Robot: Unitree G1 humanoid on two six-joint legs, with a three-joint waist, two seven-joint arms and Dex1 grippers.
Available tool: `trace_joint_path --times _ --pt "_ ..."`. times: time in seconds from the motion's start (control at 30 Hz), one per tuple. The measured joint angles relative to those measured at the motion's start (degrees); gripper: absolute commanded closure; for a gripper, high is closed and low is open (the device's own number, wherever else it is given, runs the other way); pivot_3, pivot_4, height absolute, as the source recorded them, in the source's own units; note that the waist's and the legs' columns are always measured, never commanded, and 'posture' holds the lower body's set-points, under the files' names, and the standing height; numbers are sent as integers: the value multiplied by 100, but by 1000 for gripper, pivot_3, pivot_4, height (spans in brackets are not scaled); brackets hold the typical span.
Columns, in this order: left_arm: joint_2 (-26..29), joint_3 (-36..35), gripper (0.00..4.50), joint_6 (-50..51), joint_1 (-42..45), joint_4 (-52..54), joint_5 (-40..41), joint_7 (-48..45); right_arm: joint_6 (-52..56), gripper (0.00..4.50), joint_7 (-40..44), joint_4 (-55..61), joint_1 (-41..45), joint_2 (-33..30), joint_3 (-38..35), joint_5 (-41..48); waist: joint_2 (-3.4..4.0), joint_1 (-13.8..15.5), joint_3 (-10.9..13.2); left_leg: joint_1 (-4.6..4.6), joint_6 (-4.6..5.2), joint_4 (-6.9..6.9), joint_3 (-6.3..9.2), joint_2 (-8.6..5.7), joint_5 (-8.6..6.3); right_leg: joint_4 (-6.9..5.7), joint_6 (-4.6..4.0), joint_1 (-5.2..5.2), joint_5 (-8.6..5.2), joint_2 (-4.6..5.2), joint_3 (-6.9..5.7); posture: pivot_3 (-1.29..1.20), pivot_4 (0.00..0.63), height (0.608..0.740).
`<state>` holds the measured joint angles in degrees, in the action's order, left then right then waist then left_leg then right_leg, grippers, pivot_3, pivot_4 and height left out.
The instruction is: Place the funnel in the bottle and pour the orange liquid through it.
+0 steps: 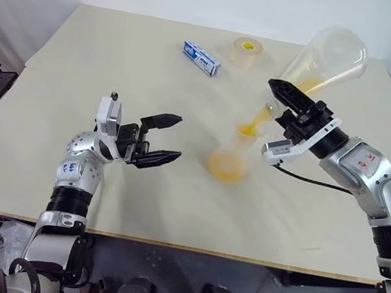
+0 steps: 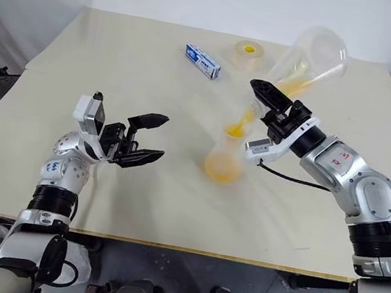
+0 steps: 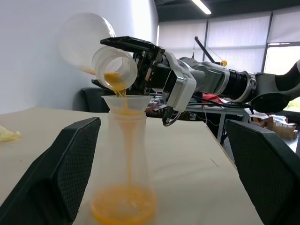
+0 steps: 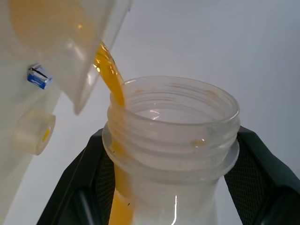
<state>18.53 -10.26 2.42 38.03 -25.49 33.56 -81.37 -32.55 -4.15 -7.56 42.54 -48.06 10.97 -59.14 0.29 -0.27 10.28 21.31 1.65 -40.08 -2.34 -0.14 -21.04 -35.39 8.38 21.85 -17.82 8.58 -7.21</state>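
Waiting with its fingers spread wide and empty, the left gripper (image 1: pixel 174 137) has the bottle (image 1: pixel 227 159) standing just off its fingertips, untouched. Thin clear plastic like this looks light and tippy; I'd steady it low, around the wide base where the orange liquid (image 3: pixel 123 206) pools. The funnel (image 3: pixel 126 101) sits loosely in the bottle's mouth, easily knocked. Beyond it, the right gripper (image 1: pixel 274 118) is clamped on the neck of a tilted pouring flask (image 1: pixel 328 60), streaming into the funnel.
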Motion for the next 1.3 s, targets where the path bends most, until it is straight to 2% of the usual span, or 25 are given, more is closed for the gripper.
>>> trace_joint_path --times 1.3 --pt "0 0 0 -2 0 1 0 49 -257 1754 -663 -93 223 -310 392 -515 0 0 0 3 0 1 -3 2 0 8 0 0 0 0 1 0 150 740"
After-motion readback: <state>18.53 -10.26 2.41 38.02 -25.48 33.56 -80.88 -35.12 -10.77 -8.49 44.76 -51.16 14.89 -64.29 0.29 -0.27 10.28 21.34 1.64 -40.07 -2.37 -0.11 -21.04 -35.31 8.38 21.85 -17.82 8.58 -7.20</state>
